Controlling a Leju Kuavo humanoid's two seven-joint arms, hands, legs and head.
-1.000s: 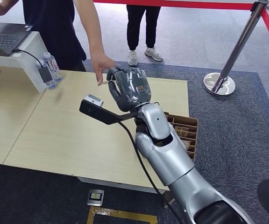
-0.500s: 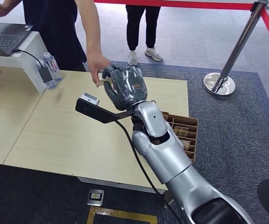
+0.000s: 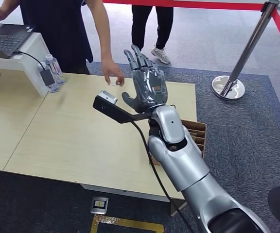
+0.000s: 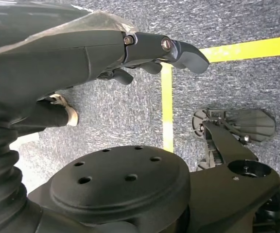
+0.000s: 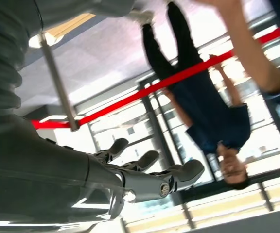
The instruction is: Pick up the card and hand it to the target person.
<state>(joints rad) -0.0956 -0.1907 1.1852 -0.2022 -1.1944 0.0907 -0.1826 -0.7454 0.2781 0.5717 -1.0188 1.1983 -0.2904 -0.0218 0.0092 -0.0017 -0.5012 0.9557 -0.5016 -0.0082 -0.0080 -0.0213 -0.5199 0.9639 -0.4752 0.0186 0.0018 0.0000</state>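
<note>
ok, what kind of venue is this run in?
Probably an indoor demo or exhibition area: a stanchion carrying red barrier tape, grey carpet around a wooden table, and a laptop at one end.

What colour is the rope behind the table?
The rope is red, running to a silver post. The head view shows it best.

Looks like a reception or demonstration area in an office building: grey carpet (image 3: 241, 145) with yellow floor tape (image 4: 166, 111), a red belt barrier (image 3: 190, 5) on a chrome stanchion (image 3: 237, 73), a light wooden surface (image 3: 68, 141), a laptop (image 3: 3, 39) and water bottles (image 3: 52, 73).
</note>
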